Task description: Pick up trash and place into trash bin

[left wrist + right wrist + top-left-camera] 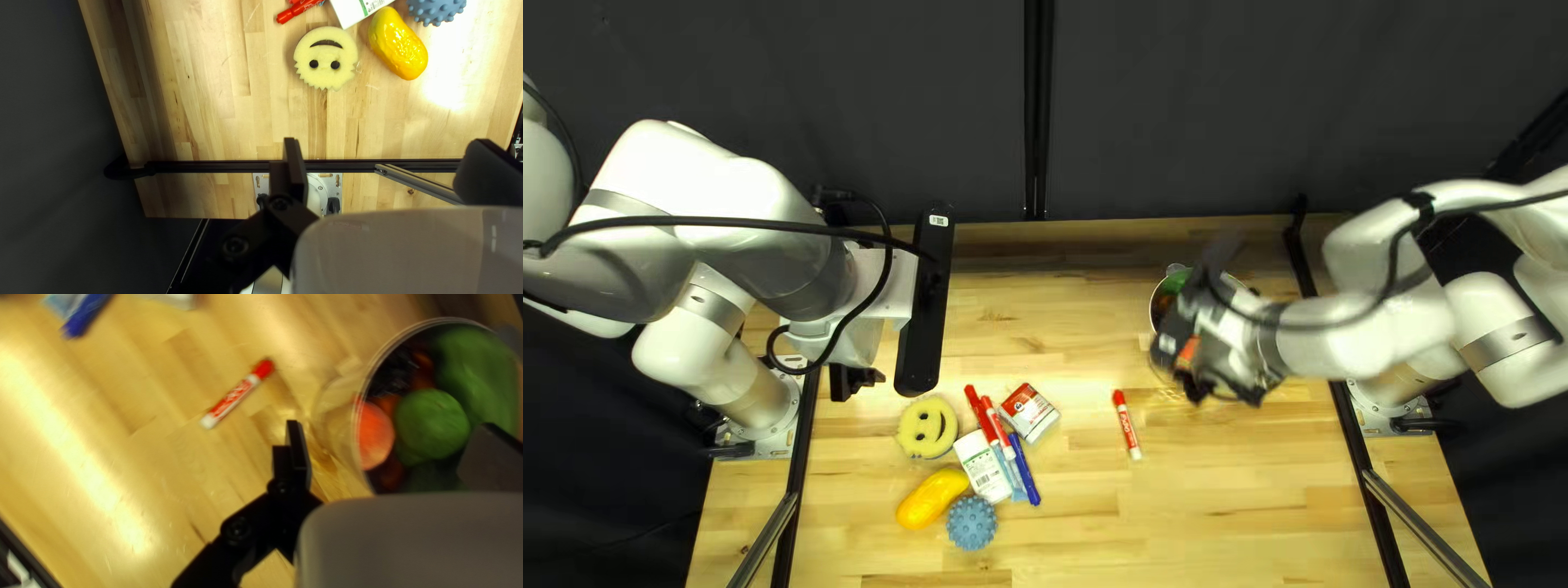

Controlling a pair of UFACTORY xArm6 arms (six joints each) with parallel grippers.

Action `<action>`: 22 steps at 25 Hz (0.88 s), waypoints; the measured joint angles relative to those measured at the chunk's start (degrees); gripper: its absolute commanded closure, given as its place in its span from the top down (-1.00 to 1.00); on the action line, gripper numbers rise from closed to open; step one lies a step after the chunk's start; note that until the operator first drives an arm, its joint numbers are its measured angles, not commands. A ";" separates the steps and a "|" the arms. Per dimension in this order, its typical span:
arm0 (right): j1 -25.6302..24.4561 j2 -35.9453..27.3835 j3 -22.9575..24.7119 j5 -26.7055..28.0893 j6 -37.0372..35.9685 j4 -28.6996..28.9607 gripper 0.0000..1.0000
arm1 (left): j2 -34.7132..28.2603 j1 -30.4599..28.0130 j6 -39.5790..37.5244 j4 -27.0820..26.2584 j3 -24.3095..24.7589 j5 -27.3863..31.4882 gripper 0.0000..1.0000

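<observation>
Your right pincer (pixel 392 427) nearer than left pincer (pixel 385 142); both released. Red-and-white plastic marker (pixel 235 396) on wooden tabletop (pixel 163 463), right one's ten o'clock, twelve straight ahead; long axis one-thirty to seven-thirty.

Fingers (pixel 297 169) spread wide on the left gripper (pixel 853 376), folks, call straight ahead of it twelve! At eleven lies the smiley sponge (pixel 327 57), flat on the wooden table (pixel 207 109), jagged edge facing the gripper. Now read from the sponge: a red marker (pixel 298 11) at eleven, a white container (pixel 362 10) with a green stripe at one, and between two and three, the shiny yellow mango (pixel 399 46), lying near. One o'clock off the mango, there's the knobbly blue ball (pixel 436 8)! Beneath the gripper, a black rail (pixel 218 166) runs nine to three; out at nine, past the table's edge, dark curtain (pixel 43 120).
</observation>
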 measured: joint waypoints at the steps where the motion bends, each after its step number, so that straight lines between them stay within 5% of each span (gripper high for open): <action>1: -0.01 1.19 0.05 -1.41 -4.73 1.32 1.00 | 0.00 0.00 0.00 0.00 0.00 0.00 1.00; 6: -0.57 10.40 -3.95 -3.07 -26.20 10.62 1.00 | 0.00 0.00 0.00 0.00 0.00 0.00 1.00; 9: -0.94 15.22 -8.16 -0.24 -32.98 14.49 1.00 | 0.00 0.00 0.00 0.00 0.00 0.00 1.00; 22: -1.50 17.92 -11.43 3.04 -34.83 16.16 1.00 | 0.00 0.00 0.00 0.00 0.00 0.00 1.00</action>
